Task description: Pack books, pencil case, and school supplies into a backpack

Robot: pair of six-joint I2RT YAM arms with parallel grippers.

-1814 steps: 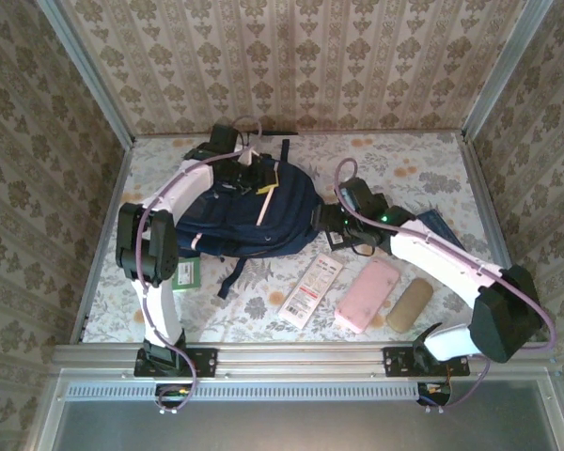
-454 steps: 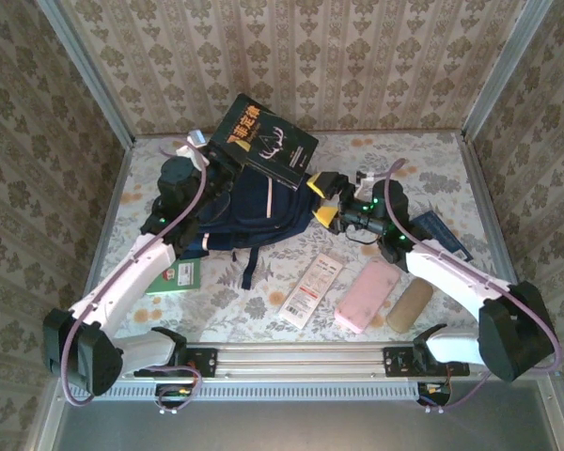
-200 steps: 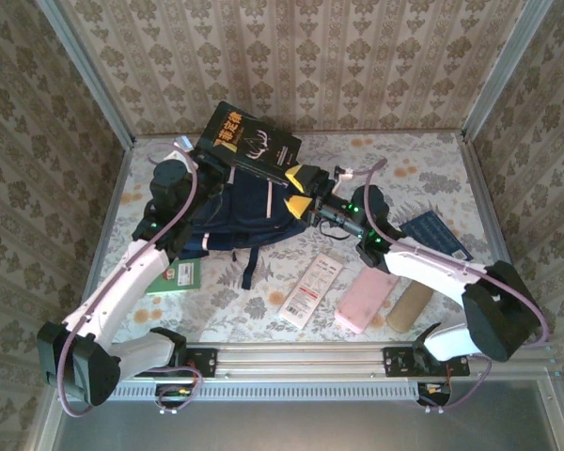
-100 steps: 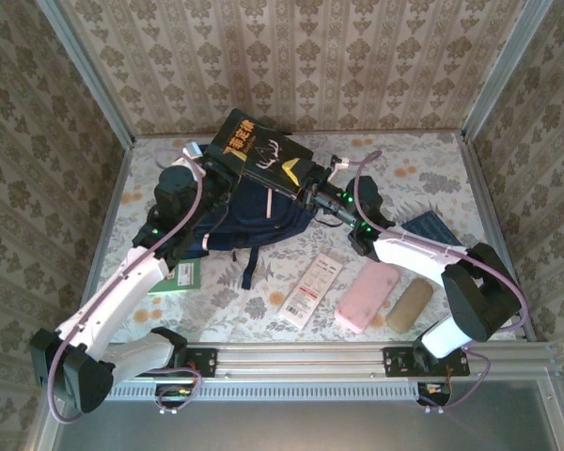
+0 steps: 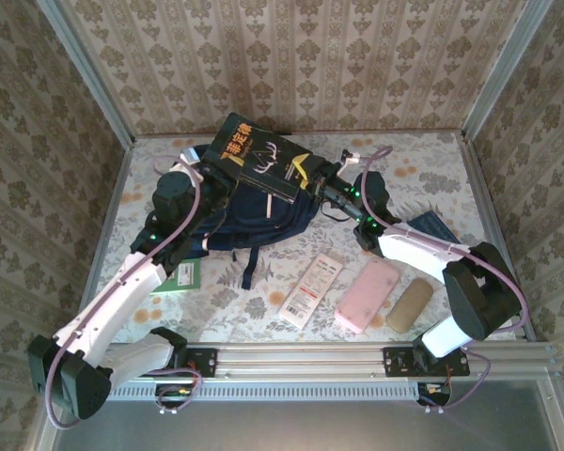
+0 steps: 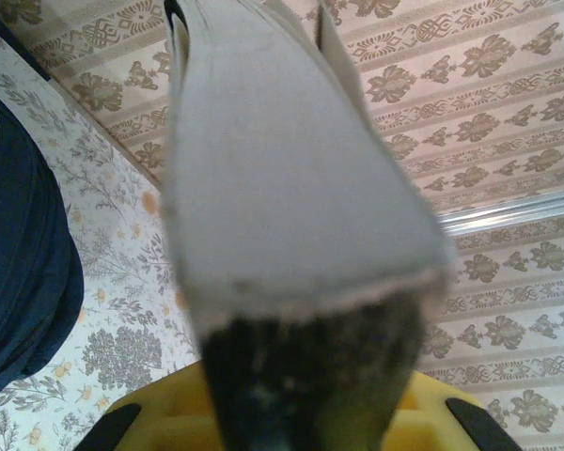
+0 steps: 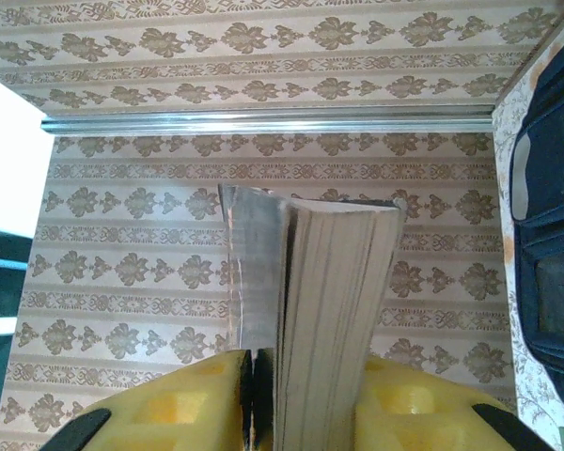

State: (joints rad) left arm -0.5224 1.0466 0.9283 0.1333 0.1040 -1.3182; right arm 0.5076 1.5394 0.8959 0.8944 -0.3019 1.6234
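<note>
Left wrist view puts the left end effector (image 6: 305, 413) closed narrow on the dark book (image 6: 291, 188). The book's pale grey page edge rises from between the yellow fingers (image 6: 164, 423) and takes up most of the picture. Off to the left edge lies the navy backpack (image 6: 19, 263) on the flowered tabletop (image 6: 113, 291).

In the right wrist view, the right end effector (image 7: 305, 404) also grips this book. Its two yellow fingers (image 7: 207, 399) press against either side, with the cover on the left and the stacked pages on the right. The book stands upright between them against the patterned wall.

Seen from the top external camera, the two arms reach in from opposite sides and hold the book between them. The left one has its left end and the right one its right end. The book is tilted, its dark cover with yellow lettering turned up toward the camera, and it is raised just above the far part of the backpack. The backpack lies flat at the far left-centre of the tabletop, with a dark strap trailing toward the near edge.

Nearer the arm bases lie a long white packet (image 5: 310, 289), a pink pouch (image 5: 367, 294) near it and a tan pouch (image 5: 409, 303) next to that. A green booklet (image 5: 184, 275) lies partly under the left arm. A blue flat item (image 5: 434, 228) shows beside the right arm.
</note>
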